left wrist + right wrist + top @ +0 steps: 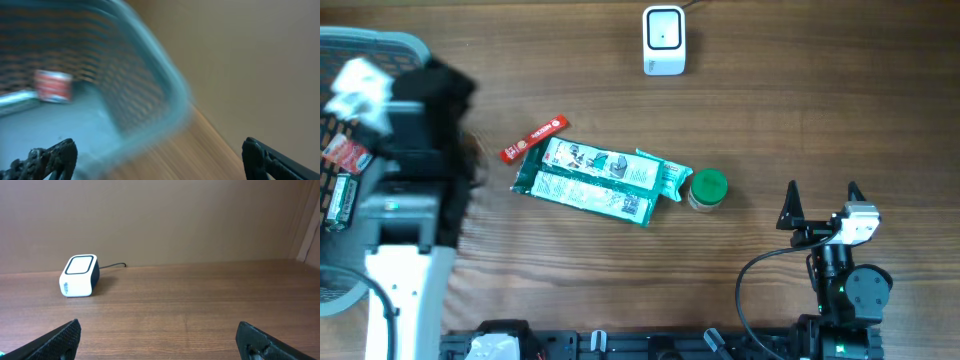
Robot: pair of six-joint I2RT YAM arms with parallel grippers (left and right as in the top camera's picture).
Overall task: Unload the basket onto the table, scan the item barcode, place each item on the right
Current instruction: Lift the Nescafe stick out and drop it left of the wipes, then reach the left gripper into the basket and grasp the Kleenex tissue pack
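Barcode scanner, one: white, upright at the far edge of the table, cable trailing behind it.
Green-and-white packets, two: side by side mid-table, touching.
Red sachet, one: just beside the packets' left end.
Green-lidded jar, one: just beside their right end.
Basket, one: far left, with a red-labelled pack inside.
Left gripper, one: blurred, over the basket, fingers wide apart, nothing between them.
Right gripper, one: front right, fingers apart, empty.
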